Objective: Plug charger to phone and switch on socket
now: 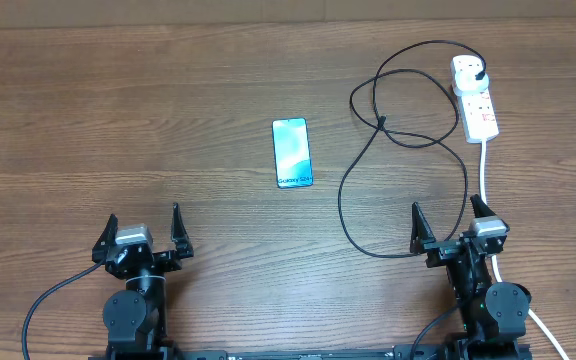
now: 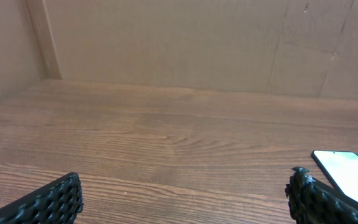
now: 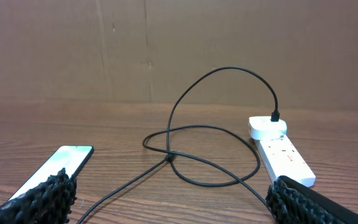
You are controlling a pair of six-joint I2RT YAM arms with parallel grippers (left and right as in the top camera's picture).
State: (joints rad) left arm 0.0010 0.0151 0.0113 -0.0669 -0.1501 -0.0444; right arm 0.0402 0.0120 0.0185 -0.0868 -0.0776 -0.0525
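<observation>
The phone point(image 1: 292, 152) lies flat mid-table with its teal screen up; it also shows at the right edge in the left wrist view point(image 2: 347, 171) and at the left in the right wrist view point(image 3: 58, 165). The white socket point(image 1: 476, 100) point(image 3: 284, 155) lies at the far right. The charger's black plug point(image 1: 481, 72) point(image 3: 276, 116) sits in its far end. The charger cable point(image 1: 343, 200) point(image 3: 169, 155) loops across the table toward my right arm, and I cannot make out its tip. My left gripper point(image 1: 144, 215) point(image 2: 182, 202) and right gripper point(image 1: 446, 210) point(image 3: 173, 205) are open and hold nothing.
The socket's thick white cord point(image 1: 484, 175) runs down past my right arm and off the front edge. A brown cardboard wall point(image 2: 166, 43) closes the back of the wooden table.
</observation>
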